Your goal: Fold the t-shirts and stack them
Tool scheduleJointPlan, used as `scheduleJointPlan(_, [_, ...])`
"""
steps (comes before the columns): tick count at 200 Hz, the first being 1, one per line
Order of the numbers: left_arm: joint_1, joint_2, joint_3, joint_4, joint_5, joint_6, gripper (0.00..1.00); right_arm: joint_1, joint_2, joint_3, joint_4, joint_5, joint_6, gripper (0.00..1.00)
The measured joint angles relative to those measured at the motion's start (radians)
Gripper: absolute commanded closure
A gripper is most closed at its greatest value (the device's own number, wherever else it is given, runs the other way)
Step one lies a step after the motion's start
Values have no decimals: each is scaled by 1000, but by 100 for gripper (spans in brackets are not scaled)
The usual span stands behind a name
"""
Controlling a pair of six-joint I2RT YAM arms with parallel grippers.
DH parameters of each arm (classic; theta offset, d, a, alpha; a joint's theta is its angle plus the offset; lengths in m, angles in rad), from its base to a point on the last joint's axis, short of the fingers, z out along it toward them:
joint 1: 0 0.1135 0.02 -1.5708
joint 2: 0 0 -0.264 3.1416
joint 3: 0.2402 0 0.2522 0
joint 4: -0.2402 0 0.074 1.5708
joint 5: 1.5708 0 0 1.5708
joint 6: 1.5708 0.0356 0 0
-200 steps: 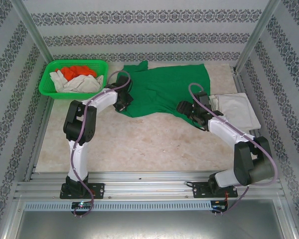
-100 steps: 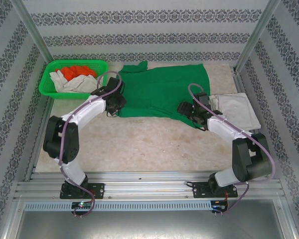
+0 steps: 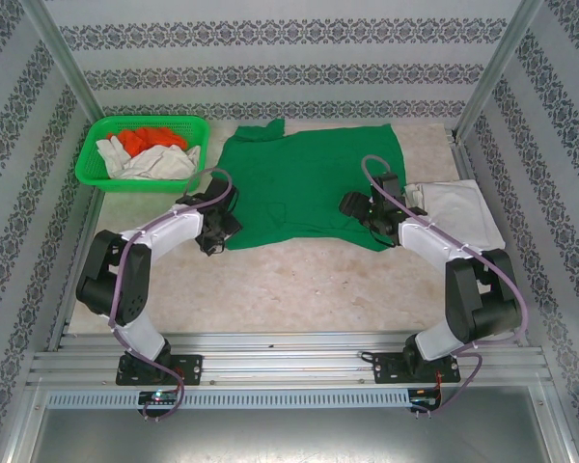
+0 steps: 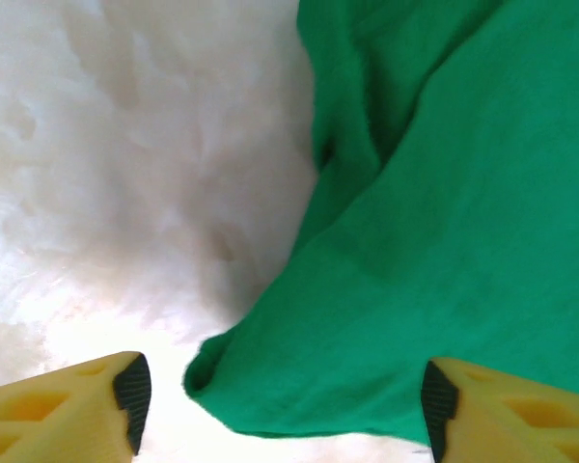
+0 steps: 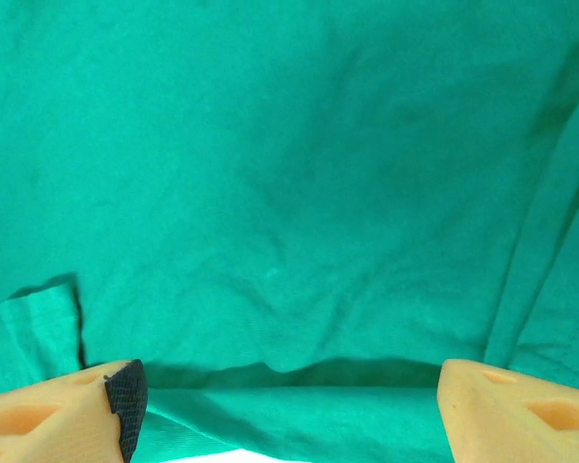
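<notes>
Dark green t-shirt [image 3: 309, 178] lies spread flat at the far middle of the table [image 3: 299, 280], as I see it from the top camera. It is soft matte cloth with light wrinkles, one sleeve poking out at the far left corner and its near hem uneven. My left gripper [image 3: 215, 233] sits at the shirt's near left corner, and my right gripper [image 3: 353, 205] is over the near right part. A folded off-white t-shirt [image 3: 458, 217], a neat rectangle, lies just right of the green one, with the right arm crossing its near corner. The bright green mesh basket [image 3: 89, 154] at far left holds a crumpled orange t-shirt [image 3: 154, 137] and bunched off-white cloth [image 3: 150, 164].

Left wrist: my left gripper [image 4: 280, 415] has its yellow fingers [image 4: 68, 410] set wide apart, dark ribbed pads facing in. The rounded corner of the green shirt [image 4: 444, 241] lies between them, nothing clamped. The pale mottled tabletop [image 4: 125, 145] is blurred at left. A soft fold runs down the shirt's left edge.

Right wrist: my right gripper [image 5: 285, 415] is also spread wide, yellow fingers [image 5: 511, 405] at both lower corners, gripping nothing. Green fabric [image 5: 289, 193] covers the frame, a fine knit with shallow creases. A doubled-over edge casts a shadow line just ahead of the fingers. I can't tell whether the tips touch the cloth.
</notes>
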Motion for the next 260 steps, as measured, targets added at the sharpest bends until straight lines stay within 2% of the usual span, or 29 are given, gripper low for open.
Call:
scheduleJointPlan(13, [1,0,26,7,-13,8,21,0,0,0,-2,0,0,21])
scheduleJointPlan(36, [3,26,89,10,-21,32,27,0,0,0,-1,0,0,21])
scheduleJointPlan(58, [3,106,190,15,-25,74,33,0,0,0,-1,0,0,20])
scheduleJointPlan(83, [8,204,282,16,-26,116,35,0,0,0,-2,0,0,20])
scheduleJointPlan(171, [56,378,381,1,-26,205,45,0,0,-4,-4,0,0,20])
scheduleJointPlan(202, [62,395,381,0,-7,223,62,0,0,-4,-4,0,1,20])
scheduleJointPlan(228, [62,403,383,0,-1,229,80,0,0,-4,-4,0,1,20])
scheduleJointPlan(260, [62,404,385,1,10,234,94,0,0,-4,-5,0,0,20])
